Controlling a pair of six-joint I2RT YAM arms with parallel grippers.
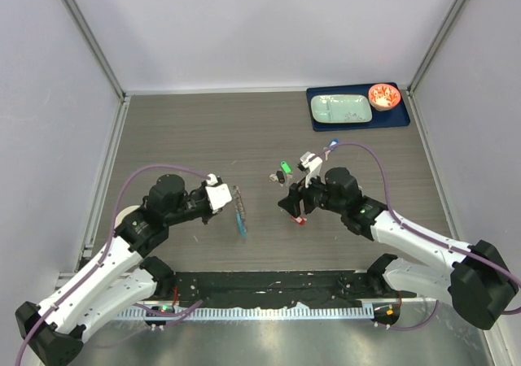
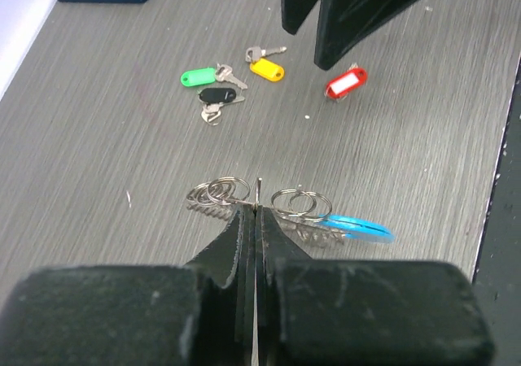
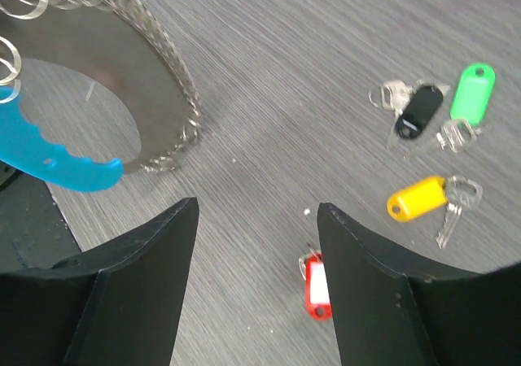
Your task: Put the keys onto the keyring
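Left end effector point(image 2: 257, 213) clamped on keyring point(image 2: 297, 203). Right end effector point(image 3: 256, 220) wide over red key point(image 3: 314, 288), which sits off-centre by one finger. Centre on the tag, drop low, then close.

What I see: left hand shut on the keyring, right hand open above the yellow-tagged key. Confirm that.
Wrong key. In the right wrist view the open right hand is above the red-tagged key; the yellow-tagged key lies off to one side. The left hand is shut on the keyring.
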